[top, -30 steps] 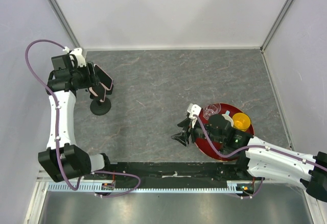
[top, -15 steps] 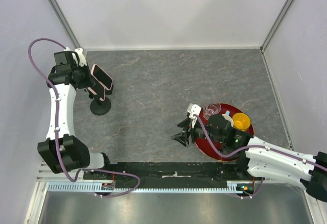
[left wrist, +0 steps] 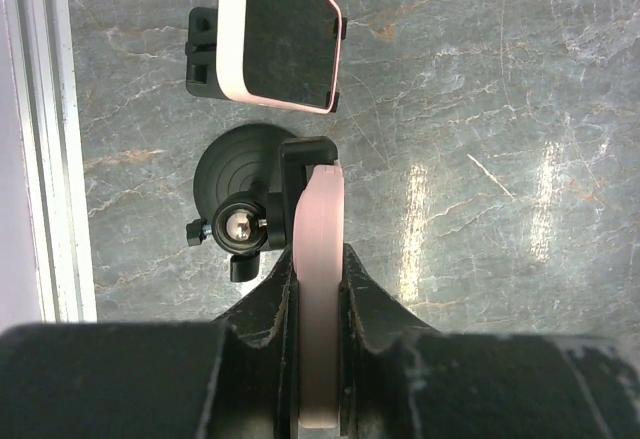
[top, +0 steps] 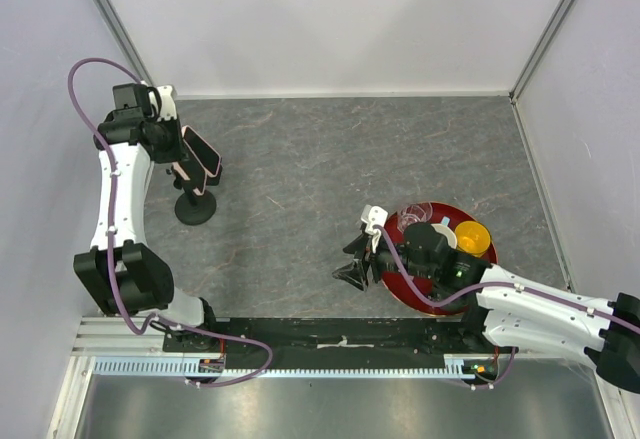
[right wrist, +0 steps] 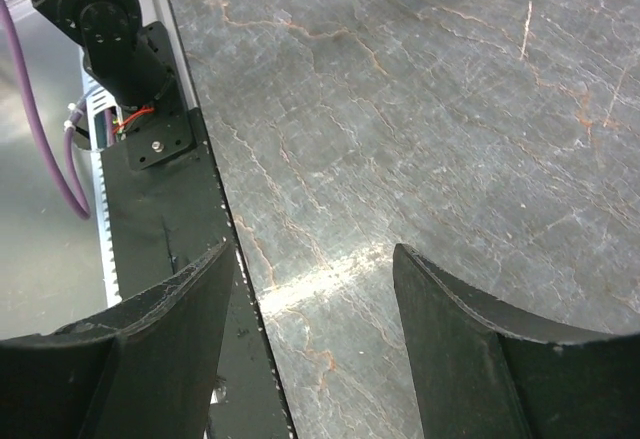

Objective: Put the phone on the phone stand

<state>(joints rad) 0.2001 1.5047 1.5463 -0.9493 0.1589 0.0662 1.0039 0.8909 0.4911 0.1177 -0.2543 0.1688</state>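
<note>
– where's the phone (left wrist: 320, 244) right now?

– far left of the bench (top: 330, 169), clamped edge-on between the left fingers (left wrist: 268, 304). from the wrist camera you only see its thin pale pink edge, rounded at the corners, running out past the fingertips.

– and the phone stand (left wrist: 228, 174)?

– directly below it. it has a black round base with ringed grooves, flat on the bench, then a short stem with a shiny ball joint. a black bracket on top sits right against the phone's far end.

– what's that other pink thing beyond it?

– a pink-rimmed panel (left wrist: 285, 34) with a dark glossy face, turned towards the camera, with small black tabs on both sides. i can't tell whether it belongs to the same phone.

– the other arm?

– the right fingers (right wrist: 170, 309) are spread wide with nothing between them. they hang over bare bench near the front rail, just left of a red plate (top: 400, 294).
</note>
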